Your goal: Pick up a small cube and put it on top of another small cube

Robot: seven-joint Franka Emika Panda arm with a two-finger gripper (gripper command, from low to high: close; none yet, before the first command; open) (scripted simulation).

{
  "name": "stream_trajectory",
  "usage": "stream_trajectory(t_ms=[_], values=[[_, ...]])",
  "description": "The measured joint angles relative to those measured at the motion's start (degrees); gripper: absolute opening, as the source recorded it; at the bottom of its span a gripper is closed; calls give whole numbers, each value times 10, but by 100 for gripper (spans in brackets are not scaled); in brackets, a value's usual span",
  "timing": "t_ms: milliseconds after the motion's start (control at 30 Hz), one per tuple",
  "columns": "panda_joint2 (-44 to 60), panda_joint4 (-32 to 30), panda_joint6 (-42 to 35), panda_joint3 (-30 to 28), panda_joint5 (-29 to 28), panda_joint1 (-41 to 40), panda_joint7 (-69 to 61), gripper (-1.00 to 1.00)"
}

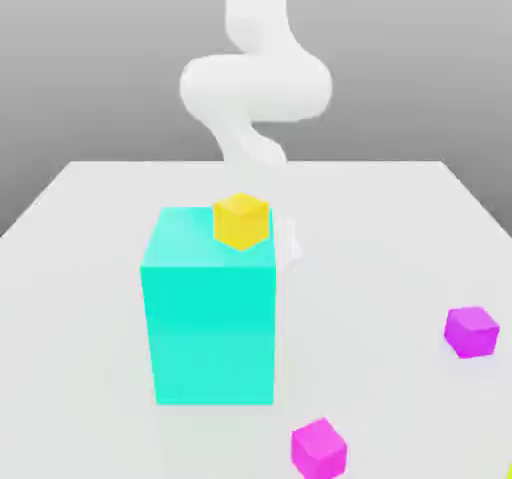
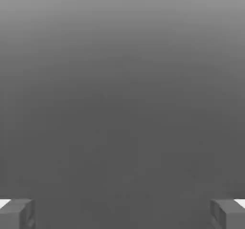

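Gripper (image 2: pixel 122 213) open, empty, jaws wide for grasp. Yellow cube (image 1: pixel 242 220) sat atop teal block (image 1: pixel 213 307); magenta cubes (image 1: pixel 472 330) (image 1: pixel 319 447) apart on table (image 1: pixel 90 247), unstacked.

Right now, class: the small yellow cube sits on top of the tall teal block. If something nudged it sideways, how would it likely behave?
The yellow cube has flat faces, so it would probably slide rather than roll. It sits on the right side of the teal block's top, near the edge, so a small push could likely drop it to the table. It looks rigid, so unlikely to deform.
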Motion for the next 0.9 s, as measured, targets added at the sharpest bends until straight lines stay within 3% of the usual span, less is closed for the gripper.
stream_trajectory(t_ms=[467, 900], values=[[294, 59, 54, 58, -7, 65, -51, 0], [567, 114, 102, 99, -64, 143, -63, 0]])
